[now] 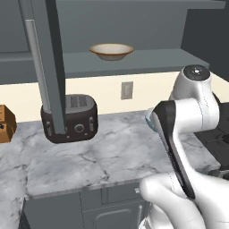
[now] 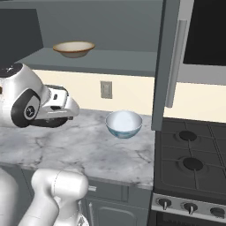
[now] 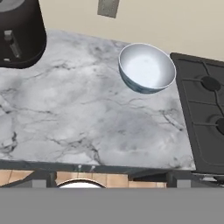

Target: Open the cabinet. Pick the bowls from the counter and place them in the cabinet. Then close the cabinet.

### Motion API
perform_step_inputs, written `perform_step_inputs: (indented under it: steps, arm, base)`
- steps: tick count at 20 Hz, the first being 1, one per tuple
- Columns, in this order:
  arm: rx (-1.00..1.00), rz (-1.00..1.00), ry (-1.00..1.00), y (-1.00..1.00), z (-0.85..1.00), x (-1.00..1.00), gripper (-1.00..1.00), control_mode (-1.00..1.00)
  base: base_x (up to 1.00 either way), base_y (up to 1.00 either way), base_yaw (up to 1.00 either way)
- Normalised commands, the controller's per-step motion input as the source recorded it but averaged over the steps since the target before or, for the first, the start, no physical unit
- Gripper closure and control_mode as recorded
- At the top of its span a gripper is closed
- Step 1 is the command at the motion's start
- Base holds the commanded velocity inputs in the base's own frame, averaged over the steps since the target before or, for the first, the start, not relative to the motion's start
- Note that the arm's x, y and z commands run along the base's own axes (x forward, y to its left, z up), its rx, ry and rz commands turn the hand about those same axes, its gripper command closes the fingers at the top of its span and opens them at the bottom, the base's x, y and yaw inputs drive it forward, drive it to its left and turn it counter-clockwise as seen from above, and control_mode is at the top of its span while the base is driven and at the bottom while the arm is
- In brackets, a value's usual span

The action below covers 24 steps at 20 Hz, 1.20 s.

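The cabinet [image 1: 156,60] stands open, its left door [image 1: 47,67] and right door [image 2: 170,66] swung out toward me. A cream bowl with a brown rim [image 1: 112,51] [image 2: 73,48] sits upright on the grey shelf inside. A white bowl with a blue pattern [image 2: 124,123] [image 3: 146,68] rests on the marble counter [image 2: 88,145] near the stove; a sliver of it [image 1: 149,120] peeks past my arm. My gripper [image 2: 66,107] hovers over the counter left of that bowl, apart from it, open and holding nothing.
A dark toaster [image 1: 69,118] [image 3: 19,35] stands at the back left of the counter, under the left door. A black stove [image 2: 194,159] [image 3: 205,109] adjoins the counter's right end. A wall outlet [image 2: 106,89] is behind, and a brown box [image 1: 4,125] is far left.
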Motion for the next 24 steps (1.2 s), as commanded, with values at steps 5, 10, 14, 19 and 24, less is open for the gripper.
perform_step_inputs:
  steps: [5,10,14,19,24]
  arm:
    - [0.0,0.0,0.0,-0.26,-0.11,0.51,-1.0,-1.0]
    - [0.0,0.0,0.0,-0.25,-0.42,0.47,-1.0,-1.0]
    - [0.0,0.03,-0.04,-0.18,-0.61,0.39,-1.0,-1.0]
    - [-0.02,0.1,-0.05,-0.12,-0.58,0.3,-1.0,-1.0]
    - [-0.01,0.1,-0.06,-0.16,-0.5,0.32,-1.0,-1.0]
  base:
    - [0.0,0.0,0.0]
    - [0.0,0.0,0.0]
    - [0.0,0.0,0.0]
    - [0.0,0.0,0.0]
    - [0.0,0.0,0.0]
